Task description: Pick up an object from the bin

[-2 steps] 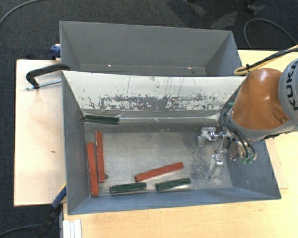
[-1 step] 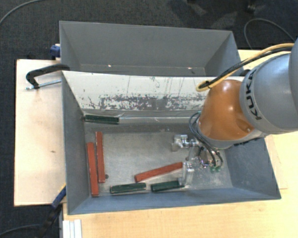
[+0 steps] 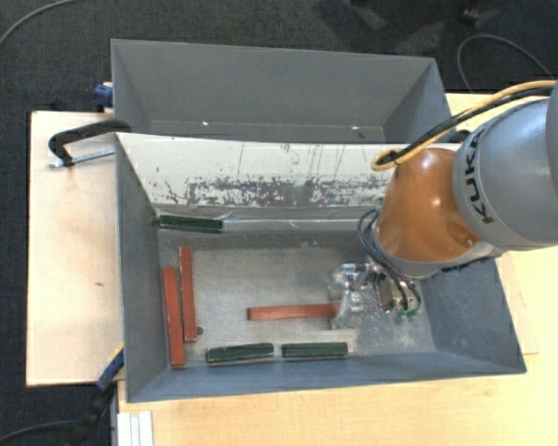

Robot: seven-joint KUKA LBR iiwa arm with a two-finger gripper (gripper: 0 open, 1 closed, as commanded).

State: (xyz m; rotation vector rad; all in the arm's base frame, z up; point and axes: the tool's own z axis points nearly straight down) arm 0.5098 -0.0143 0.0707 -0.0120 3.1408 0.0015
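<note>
While the grey metal bin (image 3: 136, 277) takes up most of the view, dark carpet (image 3: 214, 7) lies past its far wall, and the feet of a chair base (image 3: 468, 9) show at the top edge. The bin's floor is pale and speckled, and the far wall behind the gripper (image 3: 358, 297) is scratched and flecked along its lower part.

Much of the gripper is covered from above by the rounded orange cover (image 3: 423, 216) on the wrist, and the grey arm (image 3: 521, 175) runs off the right edge with a yellow cable (image 3: 446, 130) looped over it. What shows below the cover is a small tangle of metal parts, so I cannot tell whether the gripper is spread or pressed together, nor whether anything sits in it.

It hangs low over the right side of the bin floor, at the right end of a flat reddish-brown bar (image 3: 291, 312) that stretches away from it to the left. Whether it touches that end I cannot tell. Just in front of it and a little left lies a dark green bar (image 3: 314, 348), with a second green bar (image 3: 239, 352) further left in line. Well to its left, two more reddish bars (image 3: 175, 319) lie side by side along the left wall. A third green bar (image 3: 189, 222) lies far left at the foot of the far wall.
</note>
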